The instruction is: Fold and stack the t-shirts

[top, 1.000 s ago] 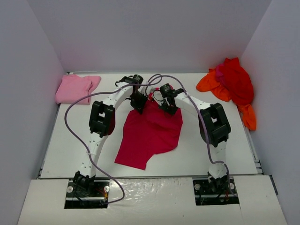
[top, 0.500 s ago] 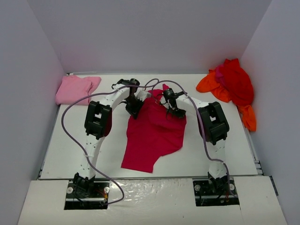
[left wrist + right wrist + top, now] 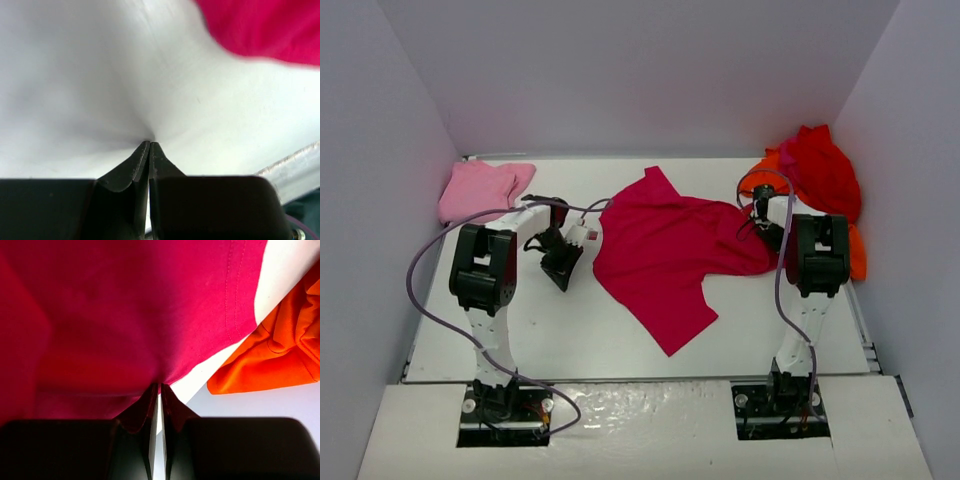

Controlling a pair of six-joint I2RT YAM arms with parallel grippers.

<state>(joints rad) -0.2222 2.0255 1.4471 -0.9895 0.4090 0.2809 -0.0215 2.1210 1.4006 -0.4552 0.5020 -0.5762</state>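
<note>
So the crimson-magenta t-shirt (image 3: 665,250) is now lying spread across the middle of the desk (image 3: 570,340). One sleeve pokes toward the top of the frame and a corner points at the bottom. A second ago it was a narrower bunch under both arms, which were huddled together at its top edge in the centre. They've since swung apart.

The left arm (image 3: 485,265) has gone off to the left. Its jaws are shut on nothing, tips over bare desk just beside the shirt. The right arm (image 3: 817,255) has gone right, with its jaws pinched narrow on the shirt's right side, close to the hem stitching in the wrist view.

My read is that this was the spreading-out move, so it looks about ready for a first fold, but nothing's folded yet.

Around it, the pink t-shirt (image 3: 480,188) is upper left. The red t-shirt (image 3: 825,165) and orange t-shirt (image 3: 270,355) are heaped upper right, right beside the pinch.

Hard to make out:
- From above, the right jaws are tucked behind the arm and cable.
- The orange one is partly covered.
- The left wrist view is blurry.
- Can't tell if the pink one's properly folded.
</note>
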